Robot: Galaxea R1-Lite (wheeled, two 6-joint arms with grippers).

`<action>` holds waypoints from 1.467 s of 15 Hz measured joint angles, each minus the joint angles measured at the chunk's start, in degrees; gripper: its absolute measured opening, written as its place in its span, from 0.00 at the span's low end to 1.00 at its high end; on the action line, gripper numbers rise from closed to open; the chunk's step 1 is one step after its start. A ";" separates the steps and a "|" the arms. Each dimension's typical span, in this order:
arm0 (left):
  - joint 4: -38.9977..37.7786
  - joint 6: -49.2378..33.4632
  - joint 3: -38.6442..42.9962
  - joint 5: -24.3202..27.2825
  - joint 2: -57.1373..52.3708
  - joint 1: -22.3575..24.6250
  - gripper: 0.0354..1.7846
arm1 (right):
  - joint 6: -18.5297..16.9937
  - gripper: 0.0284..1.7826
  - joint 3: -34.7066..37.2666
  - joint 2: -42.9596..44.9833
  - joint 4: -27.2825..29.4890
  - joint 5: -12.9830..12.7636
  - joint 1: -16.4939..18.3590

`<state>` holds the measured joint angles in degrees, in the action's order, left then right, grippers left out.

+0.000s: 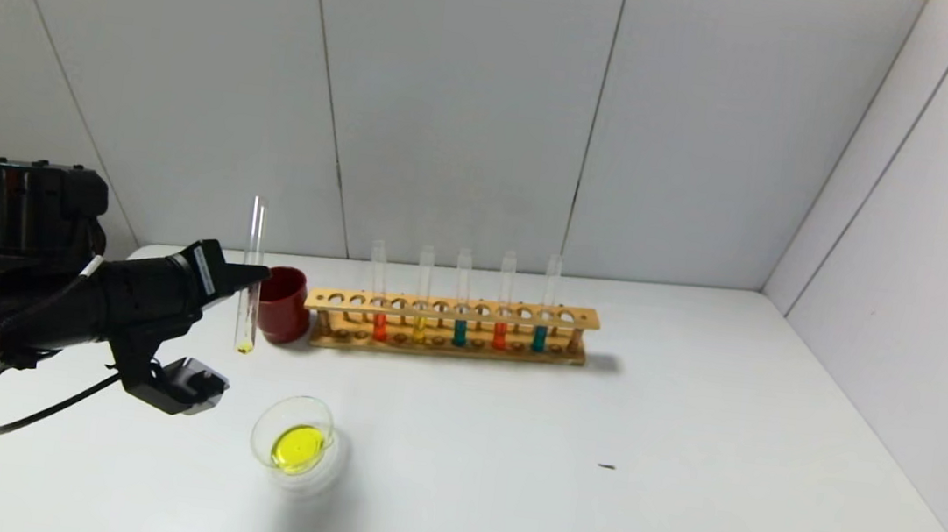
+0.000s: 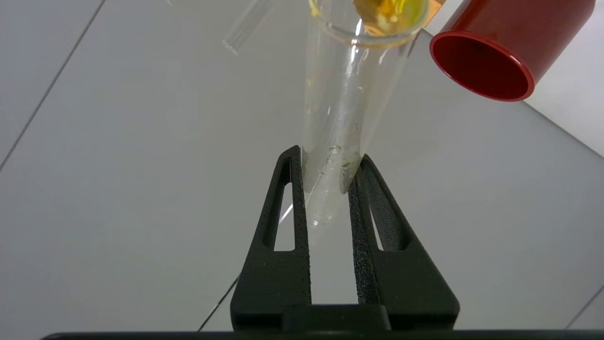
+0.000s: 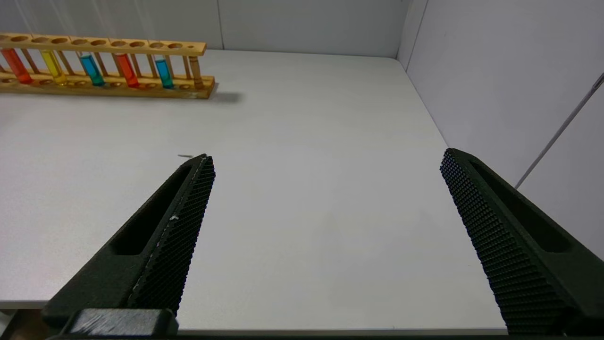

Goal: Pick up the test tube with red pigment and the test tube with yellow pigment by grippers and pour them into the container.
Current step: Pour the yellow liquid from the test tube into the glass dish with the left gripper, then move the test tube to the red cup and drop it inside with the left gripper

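Here the slim clear glass test tube with yellow pigment [image 1: 251, 278] hangs upside down, only a golden trace left at its downturned mouth, pinched at mid-length by the jaws of the black left gripper [image 1: 254, 276], presumably upturned so the dregs drain out. Just below and nearer the robot sits the low round clear-glass container [image 1: 293, 434], a yellow pool in it (the yellow pour looks done). Behind the tube stands a dark red opaque cup [image 1: 283, 304], touching the pale wooden rack [image 1: 450, 325], where the test tube with red pigment [image 1: 383, 296] waits among teal ones. The right gripper [image 3: 325, 222], jaws spread wide, hovers over the smooth white bench [image 1: 682, 464], well apart.
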<state>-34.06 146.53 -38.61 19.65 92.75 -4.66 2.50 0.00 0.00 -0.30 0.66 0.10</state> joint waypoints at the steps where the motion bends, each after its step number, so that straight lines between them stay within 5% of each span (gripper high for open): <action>1: 0.00 0.07 0.05 0.05 -0.05 -0.05 0.15 | 0.02 0.98 0.00 0.00 0.00 0.00 0.00; 9: -0.06 -0.80 0.79 -0.20 -0.61 -0.35 0.15 | 0.00 0.98 0.00 0.00 0.00 0.00 0.00; 12: -1.13 -8.58 2.08 -2.34 -1.76 -0.35 0.15 | 0.02 0.98 0.00 0.00 0.00 0.00 0.00; 17: -9.51 -44.78 4.52 -13.98 -3.91 -1.68 0.15 | 0.00 0.98 0.00 0.00 0.00 -0.02 0.00; 22: -2.24 -89.34 -2.34 -22.85 -4.07 -2.30 0.15 | -0.02 0.98 0.00 0.00 0.00 0.00 0.00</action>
<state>-36.30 57.19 -40.95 -3.19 88.67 -6.96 2.47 0.00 0.00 -0.30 0.66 0.10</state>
